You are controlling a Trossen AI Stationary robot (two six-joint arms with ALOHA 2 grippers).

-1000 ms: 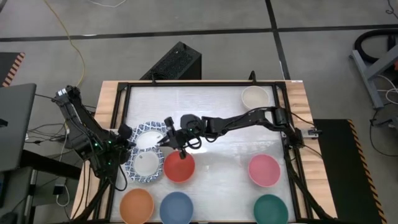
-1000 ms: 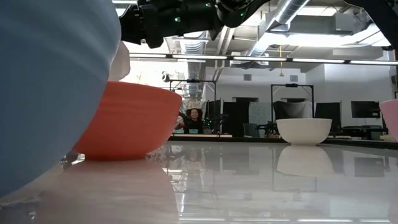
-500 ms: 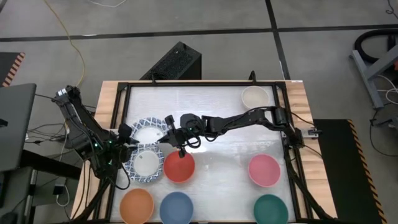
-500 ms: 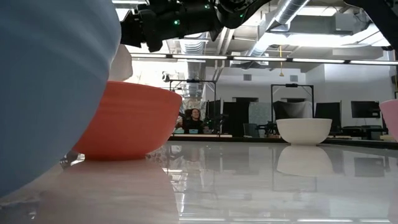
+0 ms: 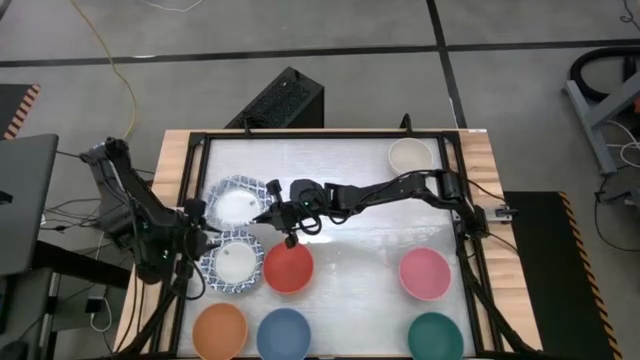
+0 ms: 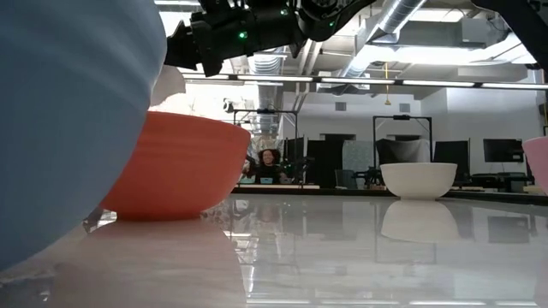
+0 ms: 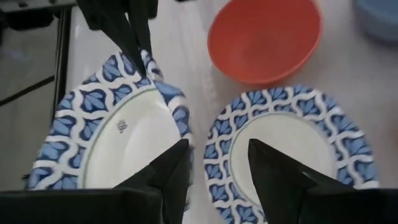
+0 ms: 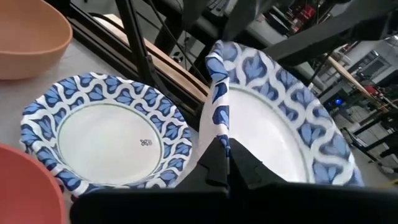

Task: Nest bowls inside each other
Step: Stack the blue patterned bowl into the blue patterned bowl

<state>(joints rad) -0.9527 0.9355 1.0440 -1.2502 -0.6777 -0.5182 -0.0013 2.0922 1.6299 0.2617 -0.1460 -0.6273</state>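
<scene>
Two blue-rimmed bowls (image 5: 237,205), one each red (image 5: 288,268), pink (image 5: 425,273), orange (image 5: 219,330), blue (image 5: 284,333), green (image 5: 435,338), beige (image 5: 409,155), right gripper (image 5: 270,212) jaws clenched on upper blue-rimmed rim, left gripper (image 5: 203,228) jaws released

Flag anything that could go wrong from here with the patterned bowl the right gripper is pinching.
1. The right gripper pinches only the rim of a blue-patterned bowl, and the rim looks creased in the right wrist view; it could slip or deform.
2. The left gripper stands open over the gap between this bowl and the second patterned bowl, near the right gripper; the arms might collide.
</scene>
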